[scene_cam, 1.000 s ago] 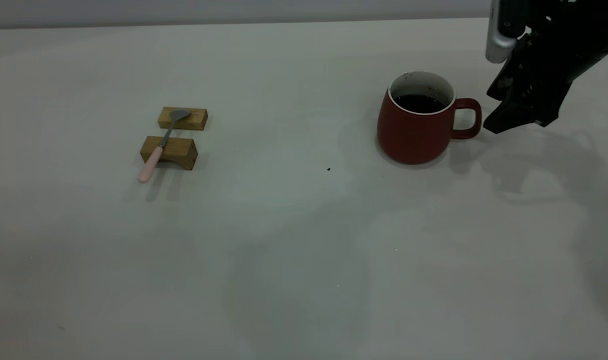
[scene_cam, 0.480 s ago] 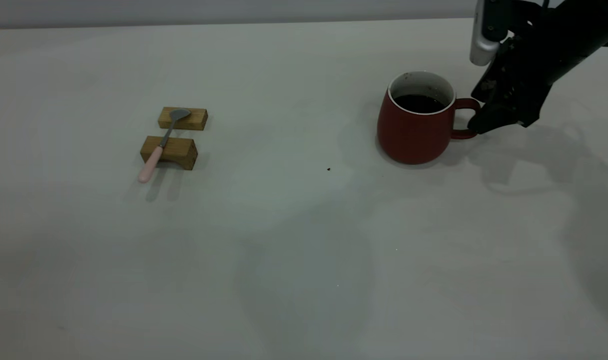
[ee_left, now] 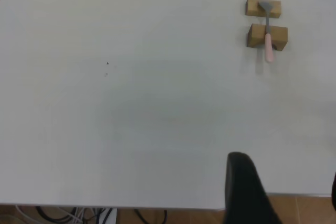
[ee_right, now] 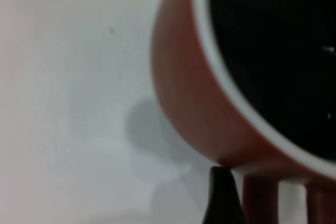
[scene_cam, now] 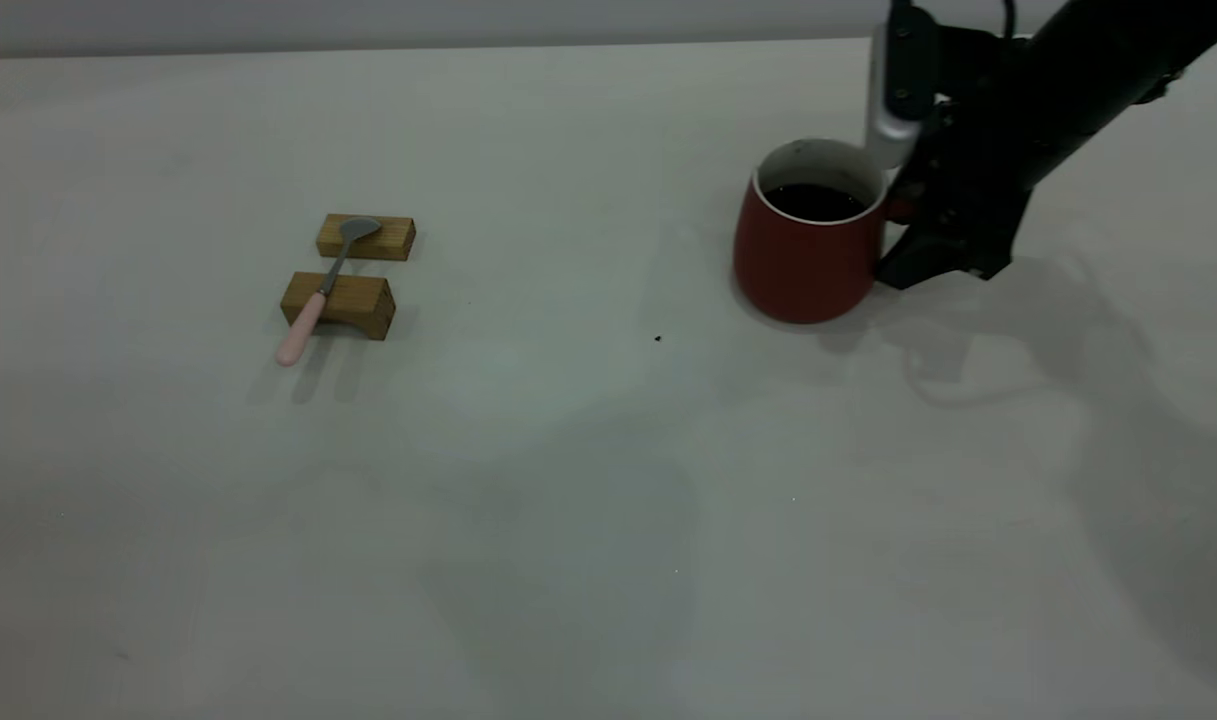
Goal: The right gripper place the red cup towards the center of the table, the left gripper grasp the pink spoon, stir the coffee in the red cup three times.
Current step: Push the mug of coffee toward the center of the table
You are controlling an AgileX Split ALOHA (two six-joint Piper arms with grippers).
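Observation:
The red cup (scene_cam: pixel 808 260) stands right of the table's (scene_cam: pixel 568 450) middle with dark coffee (scene_cam: pixel 813 200) inside. My right gripper (scene_cam: pixel 895 262) is pressed against the cup's right side and covers its handle. In the right wrist view one black finger (ee_right: pixel 223 198) sits just beside the handle (ee_right: pixel 261 200) under the cup (ee_right: pixel 189 77). The other finger is out of frame, so the jaws stand wide around the handle. The pink spoon (scene_cam: pixel 323 285) lies across two wooden blocks at the left. My left gripper (ee_left: pixel 291 198) hangs open at the table's edge, far from the spoon (ee_left: pixel 268 35).
Two small wooden blocks (scene_cam: pixel 366 237) (scene_cam: pixel 340 305) hold the spoon off the table. A tiny dark speck (scene_cam: pixel 658 339) lies near the middle. Bare table stretches between the blocks and the cup and across the whole front.
My right gripper has moved left from beside the handle onto it. The cup has shifted a short way left with it. The spoon and blocks have not moved.

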